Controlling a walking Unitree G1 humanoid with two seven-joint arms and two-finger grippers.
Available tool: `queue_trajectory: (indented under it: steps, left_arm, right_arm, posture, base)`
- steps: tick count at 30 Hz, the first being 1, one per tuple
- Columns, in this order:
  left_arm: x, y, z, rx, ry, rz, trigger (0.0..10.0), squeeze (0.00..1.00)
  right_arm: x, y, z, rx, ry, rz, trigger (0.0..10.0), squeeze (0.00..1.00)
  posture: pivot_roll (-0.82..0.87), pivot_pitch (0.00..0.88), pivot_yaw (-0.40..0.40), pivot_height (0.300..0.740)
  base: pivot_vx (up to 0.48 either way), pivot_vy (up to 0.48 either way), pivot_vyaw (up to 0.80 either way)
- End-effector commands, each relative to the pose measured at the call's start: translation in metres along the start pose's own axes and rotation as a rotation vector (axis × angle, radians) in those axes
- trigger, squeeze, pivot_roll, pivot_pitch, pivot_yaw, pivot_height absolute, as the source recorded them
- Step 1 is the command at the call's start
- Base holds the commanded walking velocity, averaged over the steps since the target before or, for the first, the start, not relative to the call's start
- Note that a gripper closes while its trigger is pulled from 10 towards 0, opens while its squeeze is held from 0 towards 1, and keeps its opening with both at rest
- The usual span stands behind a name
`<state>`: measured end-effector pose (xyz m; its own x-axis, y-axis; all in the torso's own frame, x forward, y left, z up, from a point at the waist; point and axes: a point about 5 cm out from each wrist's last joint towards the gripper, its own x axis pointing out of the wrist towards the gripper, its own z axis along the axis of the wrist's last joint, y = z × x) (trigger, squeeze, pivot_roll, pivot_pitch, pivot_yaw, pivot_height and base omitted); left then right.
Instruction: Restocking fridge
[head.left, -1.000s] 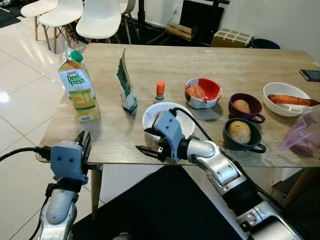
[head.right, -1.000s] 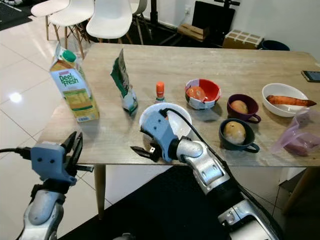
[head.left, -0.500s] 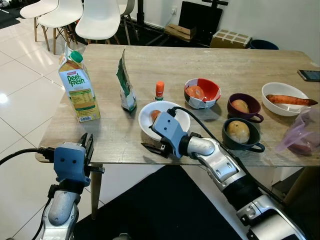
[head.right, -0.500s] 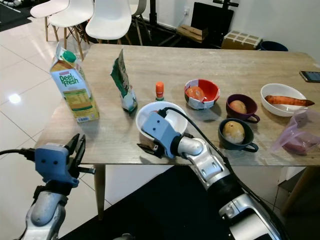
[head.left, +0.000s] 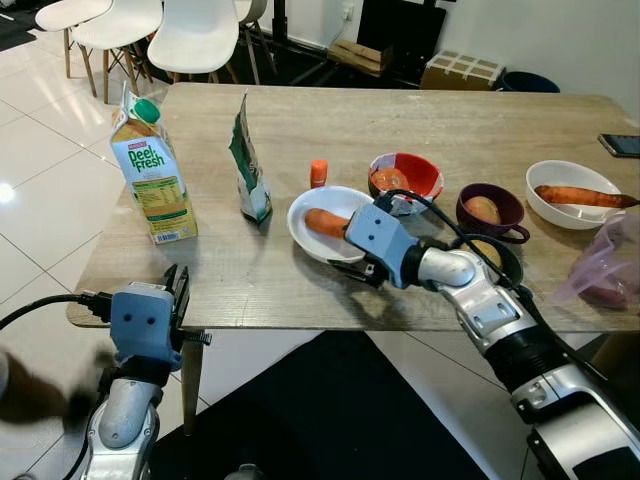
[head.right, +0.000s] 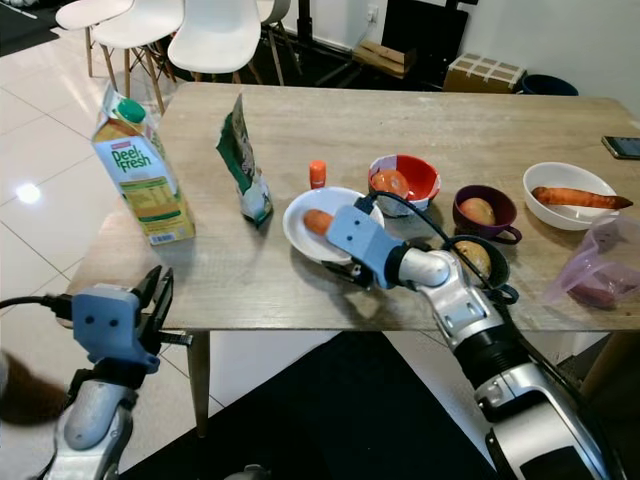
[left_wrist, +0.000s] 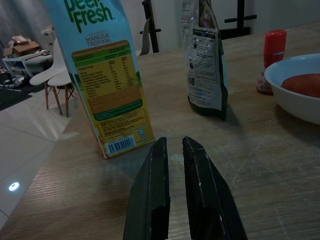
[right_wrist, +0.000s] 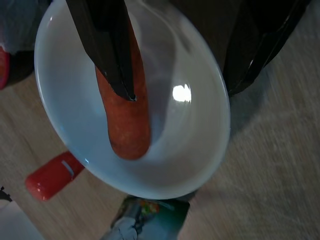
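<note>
Wooden table (head.left: 300, 290) holds groceries for restocking, so the right gripper (right_wrist: 175, 75), fingers apart, straddles the white bowl's (head.left: 305, 235) rim beside its carrot (head.left: 325, 222), while the left gripper (left_wrist: 172, 165), nearly closed, idles off.

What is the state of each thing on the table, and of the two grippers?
Juice carton: upright, cap on.
Green pouch: upright.
Small red-capped bottle: upright.
White bowl: holds a carrot.
Right gripper: open, one finger over the carrot, one outside the rim.
Left gripper: fingers nearly together, holding nothing, at the table edge.
</note>
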<state>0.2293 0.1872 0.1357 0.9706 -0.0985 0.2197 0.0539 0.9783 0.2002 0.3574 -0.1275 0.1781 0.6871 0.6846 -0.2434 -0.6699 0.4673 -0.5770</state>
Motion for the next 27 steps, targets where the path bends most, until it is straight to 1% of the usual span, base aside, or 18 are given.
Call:
queue_trajectory:
  steps: [1, 4, 5, 7, 8, 9, 10, 11, 13, 14, 15, 17, 19, 22, 23, 24, 26, 27]
  left_arm:
    - [-0.003, -0.002, -0.005, 0.015, 0.031, -0.018, 10.0, 0.00]
    - [-0.003, -0.004, -0.004, 0.013, 0.031, -0.026, 10.0, 0.00]
    - [-0.003, -0.004, -0.004, 0.013, 0.031, -0.026, 10.0, 0.00]
    - [-0.004, -0.005, -0.004, 0.011, 0.032, -0.032, 10.0, 0.00]
    - [-0.004, -0.005, -0.004, 0.011, 0.032, -0.032, 10.0, 0.00]
    - [-0.004, -0.005, -0.004, 0.008, 0.034, -0.032, 10.0, 0.00]
    - [-0.004, -0.005, -0.004, 0.008, 0.034, -0.032, 10.0, 0.00]
    - [-0.003, -0.005, -0.004, 0.001, 0.032, -0.028, 10.0, 0.00]
    - [-0.003, -0.005, -0.004, 0.001, 0.032, -0.028, 10.0, 0.00]
    - [-0.001, -0.004, -0.003, -0.003, 0.031, -0.027, 10.0, 0.00]
    - [-0.001, -0.004, -0.003, -0.003, 0.031, -0.027, 10.0, 0.00]
    - [0.004, -0.004, -0.001, -0.020, 0.029, -0.029, 10.0, 0.00]
    - [0.009, -0.005, 0.000, -0.047, 0.040, -0.034, 10.0, 0.00]
    - [0.012, -0.011, 0.000, -0.092, 0.073, -0.105, 10.0, 0.00]
    - [0.011, -0.017, 0.000, -0.119, 0.093, -0.186, 10.0, 0.00]
    - [0.011, -0.017, 0.000, -0.119, 0.093, -0.186, 10.0, 0.00]
    - [0.009, -0.027, 0.001, -0.153, 0.130, -0.344, 10.0, 0.00]
    - [0.009, -0.027, 0.001, -0.153, 0.130, -0.344, 10.0, 0.00]
  right_arm:
    - [-0.003, -0.006, 0.000, -0.008, -0.010, -0.018, 10.0, 0.00]
    - [-0.005, -0.004, 0.004, 0.004, -0.076, -0.002, 10.0, 0.00]
    - [-0.005, -0.004, 0.004, 0.004, -0.076, -0.002, 10.0, 0.00]
    - [-0.004, 0.006, 0.009, 0.027, -0.153, 0.062, 10.0, 0.00]
    - [-0.004, 0.006, 0.009, 0.027, -0.153, 0.062, 10.0, 0.00]
    - [-0.003, 0.012, 0.010, 0.032, -0.169, 0.096, 10.0, 0.00]
    - [-0.003, 0.012, 0.010, 0.032, -0.169, 0.096, 10.0, 0.00]
    - [0.000, 0.019, 0.010, 0.028, -0.167, 0.130, 10.0, 0.00]
    - [0.000, 0.019, 0.010, 0.028, -0.167, 0.130, 10.0, 0.00]
    - [0.004, 0.025, 0.010, 0.025, -0.158, 0.149, 10.0, 0.00]
    - [0.004, 0.025, 0.010, 0.025, -0.158, 0.149, 10.0, 0.00]
    - [0.013, 0.034, 0.009, 0.023, -0.140, 0.183, 10.0, 0.00]
    - [0.018, 0.038, 0.009, 0.017, -0.129, 0.215, 10.0, 0.00]
    - [0.021, 0.037, 0.011, 0.009, -0.124, 0.230, 10.0, 0.00]
    - [0.023, 0.036, 0.012, 0.009, -0.126, 0.229, 10.0, 0.00]
    - [0.023, 0.036, 0.012, 0.009, -0.126, 0.229, 10.0, 0.00]
    - [0.026, 0.033, 0.016, 0.006, -0.130, 0.223, 10.0, 0.00]
    - [0.026, 0.033, 0.016, 0.006, -0.130, 0.223, 10.0, 0.00]
  posture:
    - [-0.07, 0.132, -0.030, 0.740]
    - [-0.06, 0.134, -0.029, 0.740]
    - [-0.06, 0.134, -0.029, 0.740]
    - [-0.06, 0.134, -0.027, 0.740]
    - [-0.06, 0.134, -0.027, 0.740]
    - [-0.06, 0.135, -0.026, 0.740]
    - [-0.06, 0.135, -0.026, 0.740]
    - [-0.06, 0.134, -0.023, 0.740]
    - [-0.06, 0.134, -0.023, 0.740]
    - [-0.07, 0.134, -0.022, 0.740]
    - [-0.07, 0.134, -0.022, 0.740]
    - [-0.07, 0.128, -0.023, 0.740]
    - [-0.07, 0.126, -0.025, 0.740]
    - [-0.07, 0.123, -0.029, 0.740]
    - [-0.07, 0.122, -0.031, 0.740]
    - [-0.07, 0.122, -0.031, 0.740]
    - [-0.07, 0.122, -0.031, 0.740]
    - [-0.07, 0.122, -0.031, 0.740]
  base:
    - [0.000, 0.000, 0.00]
    - [0.000, 0.000, 0.00]
    - [0.000, 0.000, 0.00]
    - [0.000, 0.000, 0.00]
    - [0.000, 0.000, 0.00]
    - [0.000, 0.000, 0.00]
    - [0.000, 0.000, 0.00]
    - [0.000, 0.000, 0.00]
    - [0.000, 0.000, 0.00]
    - [0.000, 0.000, 0.00]
    - [0.000, 0.000, 0.00]
    - [0.000, 0.000, 0.00]
    - [0.000, 0.000, 0.00]
    - [0.000, 0.000, 0.00]
    - [0.000, 0.000, 0.00]
    - [0.000, 0.000, 0.00]
    - [0.000, 0.000, 0.00]
    - [0.000, 0.000, 0.00]
